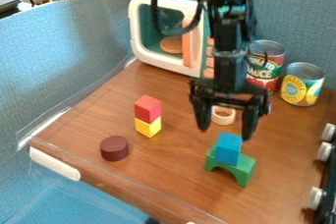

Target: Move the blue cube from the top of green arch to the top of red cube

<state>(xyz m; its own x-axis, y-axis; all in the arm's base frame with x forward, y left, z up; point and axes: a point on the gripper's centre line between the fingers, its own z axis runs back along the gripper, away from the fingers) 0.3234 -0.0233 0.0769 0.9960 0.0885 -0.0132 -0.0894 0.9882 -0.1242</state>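
The black gripper hangs over the right half of the table, open, with its two fingers spread apart and nothing between them. Just below its fingertips, the blue cube stands on top of the green arch. The arch rests on the wooden table. Left of the middle, the red cube sits on a yellow cube.
A dark red cylinder stands near the front left edge. Behind the gripper are a pale wooden ring, two cans and a toy microwave. Stove knobs line the right edge.
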